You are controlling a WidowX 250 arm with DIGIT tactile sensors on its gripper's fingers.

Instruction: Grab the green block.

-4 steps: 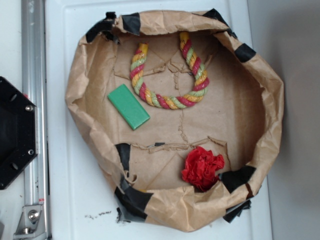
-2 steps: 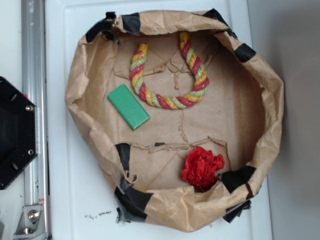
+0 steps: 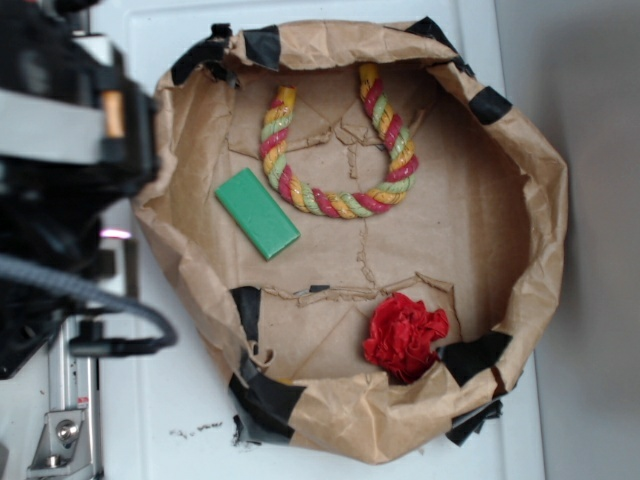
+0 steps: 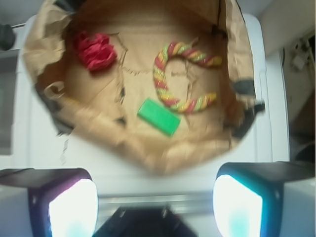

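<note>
We judge the green block, beside the rope, stiff and light; pinch its long edges. Fingers spread wide, empty.

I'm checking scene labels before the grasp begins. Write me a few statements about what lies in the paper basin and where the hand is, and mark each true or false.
1. The green block lies flat on the paper, beside the rope. True.
2. The hand is closed on the green block. False: the fingers are spread apart and empty, outside the paper basin, with the block far from them.
3. The red crumpled piece sits inside the rope's curve. False: it lies apart from the rope, near the opposite rim.
4. The rope is bent into a U shape. True.
5. The block is stacked on top of the rope. False: it rests on the paper next to one leg of the rope.
</note>
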